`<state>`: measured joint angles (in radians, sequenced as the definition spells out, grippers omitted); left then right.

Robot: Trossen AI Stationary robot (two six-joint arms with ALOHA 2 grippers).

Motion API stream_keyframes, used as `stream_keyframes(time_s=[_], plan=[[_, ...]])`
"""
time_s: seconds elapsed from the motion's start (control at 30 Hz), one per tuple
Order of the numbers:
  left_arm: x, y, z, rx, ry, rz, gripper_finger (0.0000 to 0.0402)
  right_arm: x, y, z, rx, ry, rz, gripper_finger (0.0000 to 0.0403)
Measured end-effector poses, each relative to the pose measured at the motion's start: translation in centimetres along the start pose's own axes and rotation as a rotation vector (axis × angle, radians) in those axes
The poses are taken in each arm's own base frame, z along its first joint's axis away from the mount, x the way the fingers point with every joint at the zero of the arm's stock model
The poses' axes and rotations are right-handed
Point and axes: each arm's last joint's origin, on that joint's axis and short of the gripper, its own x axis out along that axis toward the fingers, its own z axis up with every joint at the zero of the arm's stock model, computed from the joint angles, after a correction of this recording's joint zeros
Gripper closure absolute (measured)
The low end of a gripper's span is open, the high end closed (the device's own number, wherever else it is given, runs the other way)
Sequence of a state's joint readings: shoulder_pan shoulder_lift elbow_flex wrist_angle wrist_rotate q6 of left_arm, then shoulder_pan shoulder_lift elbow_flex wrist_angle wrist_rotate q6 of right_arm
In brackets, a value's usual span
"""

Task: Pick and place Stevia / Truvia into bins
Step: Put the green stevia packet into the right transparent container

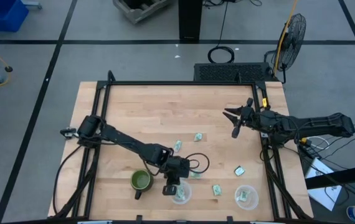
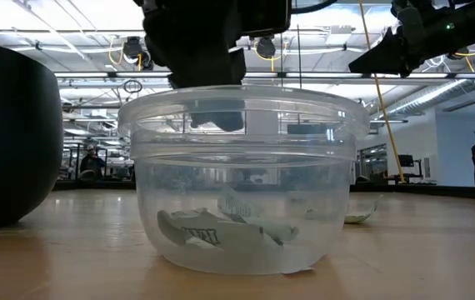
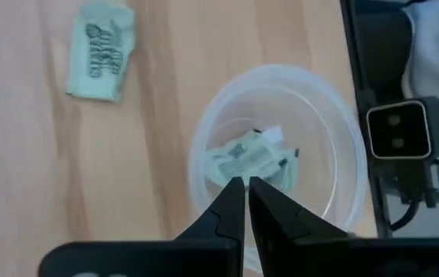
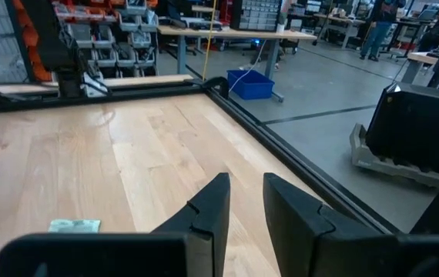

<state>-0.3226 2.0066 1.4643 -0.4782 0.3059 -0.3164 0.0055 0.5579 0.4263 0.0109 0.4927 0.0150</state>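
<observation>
1. The left tool point(image 3: 246, 201) hangs directly over the left bin point(image 3: 277, 154) at the near edge of the surface, its fingers pressed almost together with nothing between them.
2. In that bin lie a few pale green packets point(image 3: 244, 156), seen crumpled on its floor in the low view point(image 2: 221, 227).
3. Just left of the left bin stands a dark green mug point(image 1: 141, 181); in the low view it fills the left edge as a dark wall.
4. One Stevia packet point(image 3: 101, 51) lies flat on the wood just outside the left bin.
5. The right bin point(image 1: 246, 196) sits to the right, well apart from the left one, with a packet inside.
6. Loose packets lie between and beyond the bins: one between them point(image 1: 216, 190), one near the right bin point(image 1: 239, 170), two farther out near the middle point(image 1: 198, 137), point(image 1: 177, 145).
7. The left arm stretches low from the left side diagonally to the near edge.
8. The right tool point(image 1: 235, 116) is raised over the far right of the surface, fingers a narrow way apart and empty point(image 4: 244, 201); its arm reaches in from the right edge.
9. The surface point(image 1: 146, 112) is pale wood in a black frame. Beyond it are a grey floor, a fan point(image 1: 288, 37), shelving, a blue crate point(image 4: 249, 84) and people at distant benches.
</observation>
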Motion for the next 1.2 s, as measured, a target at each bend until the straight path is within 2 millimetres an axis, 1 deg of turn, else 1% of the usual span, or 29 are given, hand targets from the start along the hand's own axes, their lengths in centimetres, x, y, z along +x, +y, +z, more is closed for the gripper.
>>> stream_keyframes(time_s=[0.17,0.27,0.4,0.53,0.6,0.73,0.83,0.9,0.97,1.03,1.1,1.2], plan=[[-0.3,0.5,0.0,-0.005,0.007,0.008,0.0376,0.0,0.0,0.0,0.002,-0.004,-0.001,0.0330],[-0.9,0.8,0.0,0.001,0.019,0.013,0.0376,0.0,0.0,0.3,0.013,-0.025,-0.001,0.0330],[-2.8,1.2,-0.2,-0.029,0.059,0.034,0.0376,0.0,0.0,0.2,0.010,-0.020,-0.001,0.0330],[-5.9,2.0,-0.8,-0.003,0.118,0.081,0.0376,0.0,0.0,0.2,0.011,-0.021,-0.002,0.0330],[-7.7,2.4,-1.1,0.033,0.129,0.140,0.0376,0.0,0.0,0.2,0.009,-0.018,-0.002,0.0330],[-11.8,3.4,-1.5,0.103,0.122,0.367,0.0376,0.0,0.0,0.2,0.010,-0.020,-0.003,0.0330],[-14.7,4.2,-1.8,0.095,0.080,0.561,0.0376,0.0,0.0,0.2,0.012,-0.022,-0.002,0.0330],[-16.4,4.6,-1.8,0.085,0.038,0.644,0.0376,0.1,0.2,0.1,-0.012,-0.009,0.046,0.0330],[-17.8,5.0,-1.9,0.086,0.012,0.676,0.0376,0.2,0.6,-0.3,-0.059,0.025,0.150,0.0330],[-18.9,5.4,-2.0,0.099,-0.001,0.689,0.0376,0.7,1.0,-0.6,-0.075,0.051,0.211,0.0330],[-19.8,5.9,-2.1,0.106,-0.009,0.702,0.0376,1.4,1.4,-0.9,-0.089,0.080,0.212,0.0329],[-20.5,7.0,-2.1,0.093,-0.006,0.722,0.0376,2.7,2.1,-1.5,-0.110,0.116,0.214,0.0321]])
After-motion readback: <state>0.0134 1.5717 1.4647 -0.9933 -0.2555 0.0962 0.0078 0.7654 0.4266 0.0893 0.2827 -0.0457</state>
